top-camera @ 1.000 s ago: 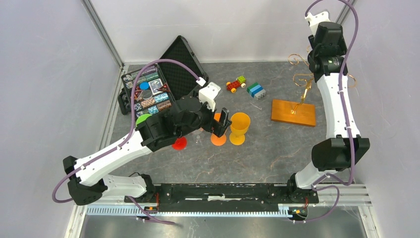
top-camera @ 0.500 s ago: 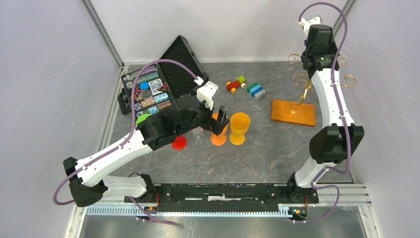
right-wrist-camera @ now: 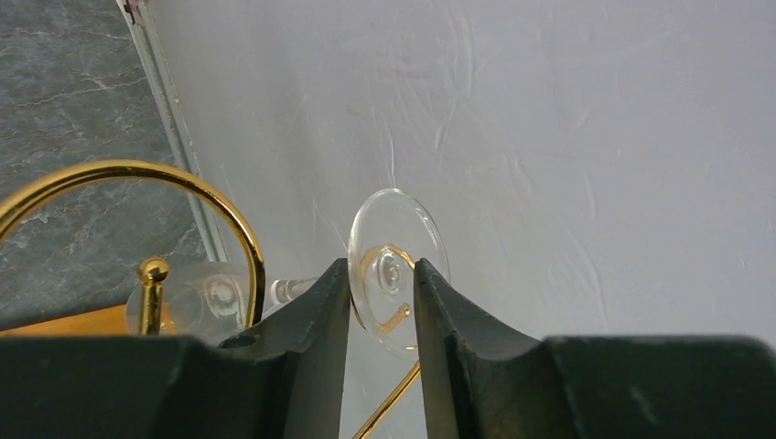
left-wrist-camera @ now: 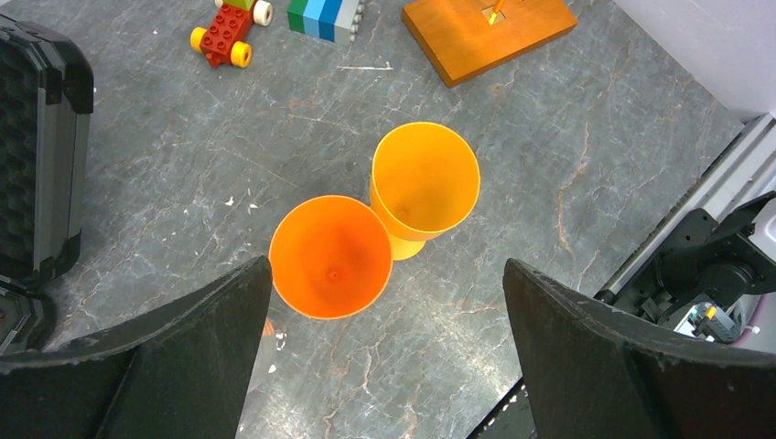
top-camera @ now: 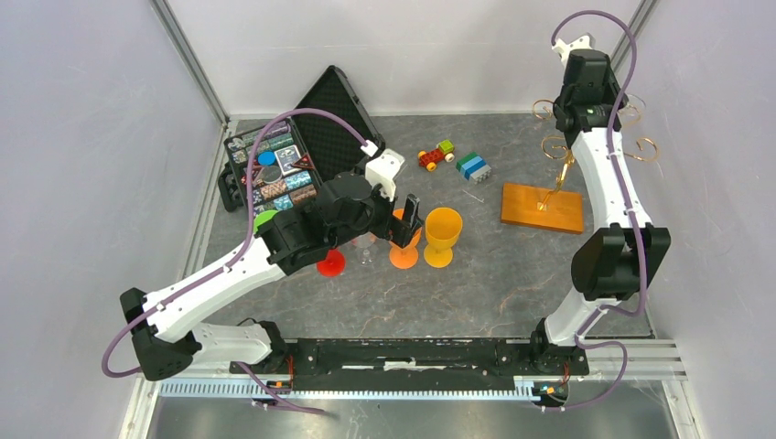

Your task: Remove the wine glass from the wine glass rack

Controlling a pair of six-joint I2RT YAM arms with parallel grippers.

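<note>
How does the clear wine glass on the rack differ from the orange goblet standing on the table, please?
The clear wine glass is see-through; the orange goblet is opaque. The wine glass sits in a wire loop of the gold rack, while the goblet stands upright on the table. The right gripper frames the wine glass's foot, though contact is unclear; no finger touches the goblet. Both have a round foot.

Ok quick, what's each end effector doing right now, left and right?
Left end effector: open, holding nothing.
Right end effector: jaws nearly together astride the wine glass; whether they grip it cannot be told.
</note>
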